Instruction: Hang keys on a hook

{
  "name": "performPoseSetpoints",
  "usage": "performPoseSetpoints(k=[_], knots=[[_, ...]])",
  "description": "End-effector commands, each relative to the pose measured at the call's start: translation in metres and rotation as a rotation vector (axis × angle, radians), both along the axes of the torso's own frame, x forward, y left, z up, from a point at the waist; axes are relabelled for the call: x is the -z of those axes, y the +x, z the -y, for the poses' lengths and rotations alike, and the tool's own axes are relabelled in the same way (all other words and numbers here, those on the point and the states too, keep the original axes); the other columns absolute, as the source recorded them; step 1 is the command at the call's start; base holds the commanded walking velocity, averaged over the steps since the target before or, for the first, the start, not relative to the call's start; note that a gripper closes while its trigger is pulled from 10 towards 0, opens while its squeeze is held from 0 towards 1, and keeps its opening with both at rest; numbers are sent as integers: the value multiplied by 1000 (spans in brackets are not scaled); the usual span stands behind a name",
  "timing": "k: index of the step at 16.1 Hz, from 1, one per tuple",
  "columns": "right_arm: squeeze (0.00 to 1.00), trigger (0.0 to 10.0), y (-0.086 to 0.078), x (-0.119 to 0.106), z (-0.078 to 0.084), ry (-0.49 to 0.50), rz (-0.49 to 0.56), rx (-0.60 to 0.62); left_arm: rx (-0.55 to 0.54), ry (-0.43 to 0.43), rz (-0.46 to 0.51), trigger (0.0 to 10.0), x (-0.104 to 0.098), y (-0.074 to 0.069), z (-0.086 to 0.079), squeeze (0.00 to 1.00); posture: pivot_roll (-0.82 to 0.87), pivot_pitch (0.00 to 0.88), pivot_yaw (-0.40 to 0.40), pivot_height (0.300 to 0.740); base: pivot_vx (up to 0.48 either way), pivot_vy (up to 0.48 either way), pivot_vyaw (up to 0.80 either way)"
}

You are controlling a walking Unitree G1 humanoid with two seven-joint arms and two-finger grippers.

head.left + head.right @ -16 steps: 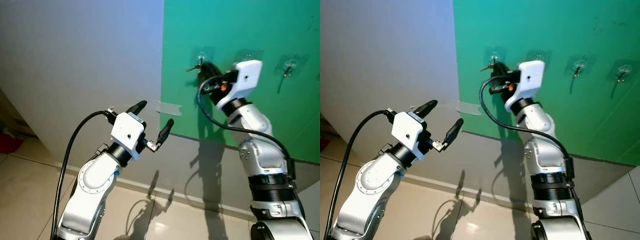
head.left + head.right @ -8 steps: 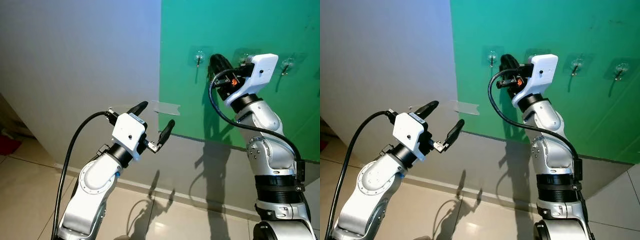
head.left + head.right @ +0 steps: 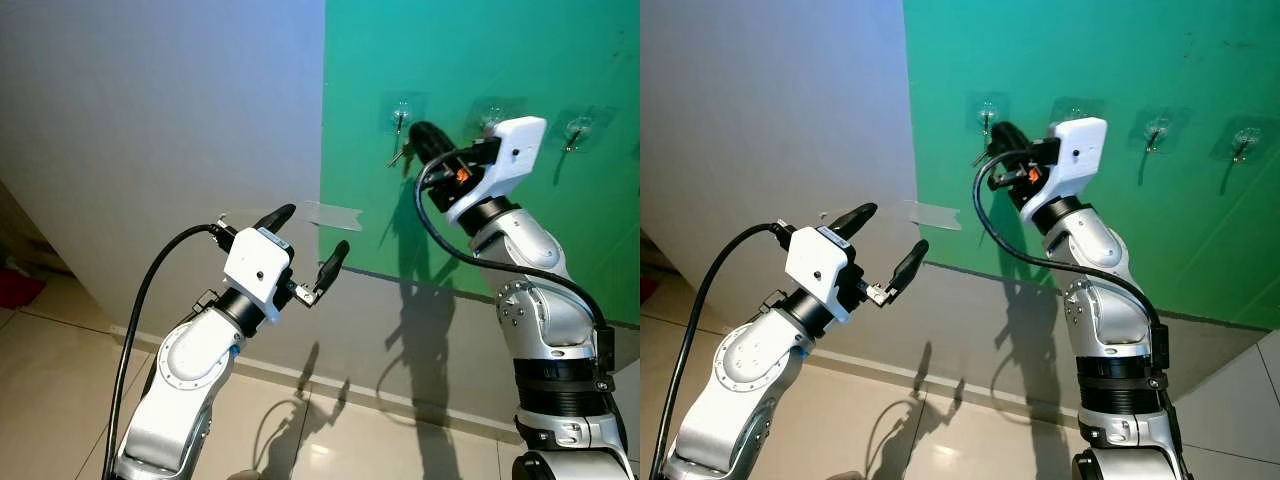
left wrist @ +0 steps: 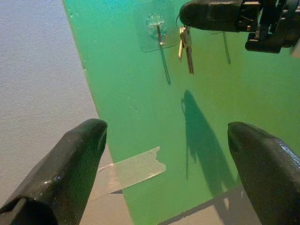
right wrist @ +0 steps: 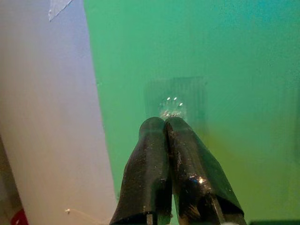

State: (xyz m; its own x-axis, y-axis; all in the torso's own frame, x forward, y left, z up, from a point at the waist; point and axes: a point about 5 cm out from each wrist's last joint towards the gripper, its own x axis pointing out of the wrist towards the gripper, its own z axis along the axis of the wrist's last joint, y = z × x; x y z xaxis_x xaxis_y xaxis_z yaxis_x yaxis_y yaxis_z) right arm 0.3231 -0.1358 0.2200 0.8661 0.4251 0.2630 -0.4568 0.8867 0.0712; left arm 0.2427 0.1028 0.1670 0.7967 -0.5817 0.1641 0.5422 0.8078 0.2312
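The right gripper (image 4: pixel 187 14), fingers pressed together, pinches the small metal keys (image 4: pixel 185 47), which dangle just beside the clear adhesive hook (image 4: pixel 156 28) on the green wall panel (image 3: pixel 480 60). The left gripper (image 3: pixel 305 245) hovers well below that hook with fingers spread wide, holding nothing.

The keys (image 4: pixel 185 47) are a small metallic bunch, silver with a touch of brass, hanging blade-down against the green panel. They dangle from the closed black fingertips of the right gripper (image 4: pixel 187 14), just beside the hook and slightly lower, not on it. The hook (image 4: pixel 157 29) is a thin metal prong set in a clear adhesive pad stuck to the green surface (the leftmost of a row of such hooks), and it hangs bare. From the head views the keys (image 3: pixel 402 155) show as a small dark sliver beneath that hook (image 3: pixel 399 118), too small to make out in detail.
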Motion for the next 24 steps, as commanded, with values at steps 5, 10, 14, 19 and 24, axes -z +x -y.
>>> performPoseSetpoints(k=[5,10,14,19,24], knots=[[0,10000,2,-1,-9,12,-10,-37,2,-3,12,10000,-4,-2,1,0,12,0,7,740,0,0,0],[0,10000,10,-2,-21,12,-13,-45,14,-9,15,10000,-5,-2,3,0,13,0,6,740,0,0,0],[0,10000,13,-5,-21,24,-6,-27,15,-9,14,10000,-5,-2,3,0,14,0,4,740,0,0,0],[0,10000,13,-9,-14,31,7,-10,21,-9,14,10000,-5,-2,3,0,11,0,9,740,0,0,0],[0,10000,14,-4,-8,-8,-23,9,25,-7,11,10000,-5,-2,3,0,10,0,13,740,0,0,0]])
